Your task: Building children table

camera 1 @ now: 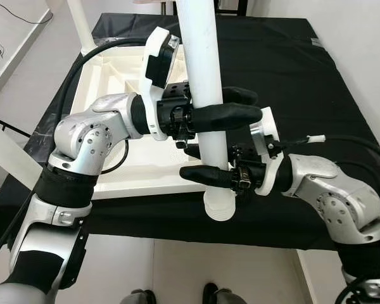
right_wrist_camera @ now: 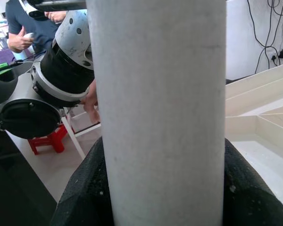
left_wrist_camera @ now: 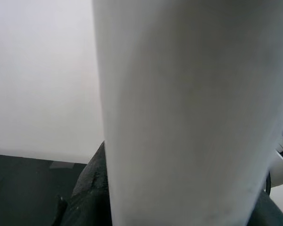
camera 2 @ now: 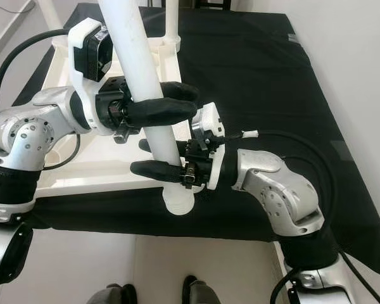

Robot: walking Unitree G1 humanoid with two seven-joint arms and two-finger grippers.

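Note:
A thick white table leg (camera 1: 206, 63) stands nearly upright in front of me, its ringed lower end (camera 1: 219, 206) hanging over the black-covered table, short of its front edge. My left gripper (camera 1: 256, 105) is shut on the leg higher up, one black finger on each side. Just below it my right gripper (camera 1: 186, 161) is shut on the same leg from the other side. In both wrist views the leg (left_wrist_camera: 188, 113) (right_wrist_camera: 165, 108) runs between the black fingers. The upside-down white tabletop (camera 1: 107, 82), ribbed inside, lies on the cloth behind my left arm.
A black cloth (camera 1: 285, 82) covers the work table, bare on its right half. Two white legs (camera 1: 79, 25) (camera 2: 171, 19) stand up from the tabletop's far corners. A slanted white bar (camera 1: 12, 155) is at the left. A person (right_wrist_camera: 23, 23) and a red stool (right_wrist_camera: 47, 141) are beyond.

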